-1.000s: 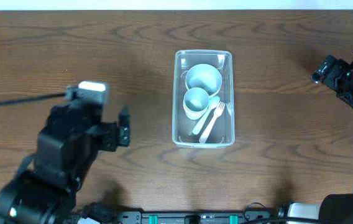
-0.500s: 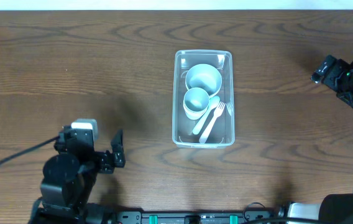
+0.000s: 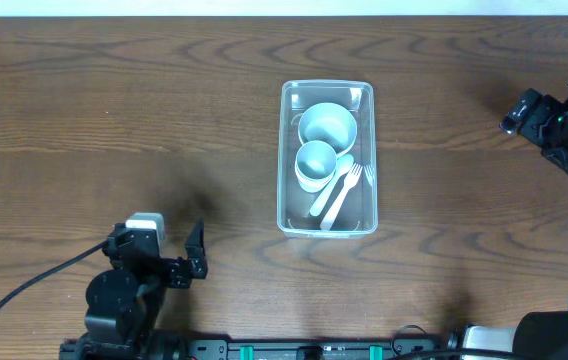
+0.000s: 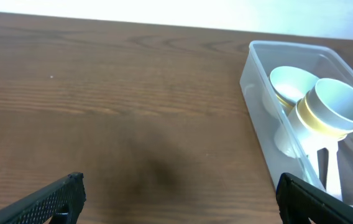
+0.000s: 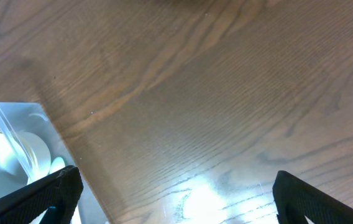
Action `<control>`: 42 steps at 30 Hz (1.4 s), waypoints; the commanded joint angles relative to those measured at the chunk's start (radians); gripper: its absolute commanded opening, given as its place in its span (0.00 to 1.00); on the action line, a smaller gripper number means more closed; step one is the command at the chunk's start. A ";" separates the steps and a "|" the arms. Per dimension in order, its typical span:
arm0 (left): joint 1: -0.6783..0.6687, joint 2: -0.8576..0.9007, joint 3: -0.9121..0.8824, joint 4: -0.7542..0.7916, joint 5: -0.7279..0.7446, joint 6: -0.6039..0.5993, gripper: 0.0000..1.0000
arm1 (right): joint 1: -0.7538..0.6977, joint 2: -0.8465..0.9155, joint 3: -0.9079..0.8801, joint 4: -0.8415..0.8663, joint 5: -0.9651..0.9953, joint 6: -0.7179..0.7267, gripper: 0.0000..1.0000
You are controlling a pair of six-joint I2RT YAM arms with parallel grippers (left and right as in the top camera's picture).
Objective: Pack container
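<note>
Since the earlier overhead frames the left arm has drawn back toward the lower left edge of the frame. Its left tool (image 3: 198, 256) now sits low there, well apart from the clear rectangular plastic container (image 3: 283, 150), which has not shifted. The container stands at the centre of the dark brown wood-grain tabletop (image 3: 114, 100). It holds a pale blue round bowl (image 3: 326, 125), with a pale blue cup (image 3: 315, 163) touching it below. A white plastic spoon (image 3: 324, 198) and a white plastic fork (image 3: 345, 194) lie side by side to the right of the cup. The left wrist view shows the left tool's fingers spread wide, nothing between them. The right tool (image 3: 520, 112), at the right edge, is likewise spread wide and carries nothing. A black cable (image 3: 34, 280) trails from the left arm.
</note>
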 commanded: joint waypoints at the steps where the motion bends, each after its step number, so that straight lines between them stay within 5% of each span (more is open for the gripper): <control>1: 0.015 -0.050 -0.053 0.031 0.030 0.016 0.98 | -0.005 0.001 0.000 -0.001 0.000 -0.011 0.99; 23: 0.026 -0.171 -0.292 0.209 0.064 0.013 0.98 | -0.005 0.001 0.000 -0.001 0.000 -0.011 0.99; 42: 0.045 -0.171 -0.303 0.354 0.064 0.025 0.98 | -0.005 0.001 0.000 -0.001 0.000 -0.011 0.99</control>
